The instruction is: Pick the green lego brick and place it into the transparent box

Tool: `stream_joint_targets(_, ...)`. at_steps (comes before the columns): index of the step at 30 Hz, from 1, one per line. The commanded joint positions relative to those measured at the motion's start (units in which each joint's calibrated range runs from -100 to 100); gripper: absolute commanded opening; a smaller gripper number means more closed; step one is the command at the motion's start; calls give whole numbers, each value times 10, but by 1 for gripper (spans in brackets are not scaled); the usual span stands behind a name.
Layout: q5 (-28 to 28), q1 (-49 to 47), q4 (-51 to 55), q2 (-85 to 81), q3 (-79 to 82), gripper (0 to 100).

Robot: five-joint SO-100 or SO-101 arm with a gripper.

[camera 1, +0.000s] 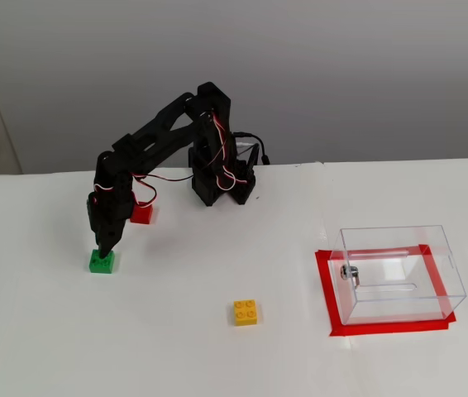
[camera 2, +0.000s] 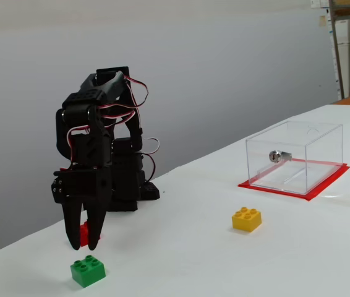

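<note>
The green lego brick (camera 1: 101, 262) lies flat on the white table at the left, studs up; in the other fixed view it (camera 2: 88, 270) sits near the bottom edge. My gripper (camera 1: 104, 247) points straight down just above and slightly behind the brick, not touching it. Its two black fingers stand a little apart and hold nothing (camera 2: 85, 245). The transparent box (camera 1: 432, 248) stands empty at the right on a red tape frame (camera 1: 330, 289), far from the gripper; it shows at the right in the other fixed view too (camera 2: 314, 139).
A yellow studded brick (camera 1: 245, 312) (camera 2: 247, 219) lies mid-table between the gripper and the box. A red block (camera 1: 142, 213) sits just behind the gripper, seen between the fingers (camera 2: 86, 232). The arm's base (camera 1: 217, 182) stands at the table's back edge.
</note>
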Motion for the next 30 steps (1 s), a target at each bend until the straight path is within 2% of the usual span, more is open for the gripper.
stream_joint_targets(1,-3,3,3,8,-33,14)
stream_joint_targets(5,-3,-2,-4,13,-35,15)
stream_joint_targets(10,-3,-3,2,14,-28,27)
stream_joint_targets(14,-3,-12,-3,18,-28,32)
stream_joint_targets(30,-3,-37,-55,42,-28,32)
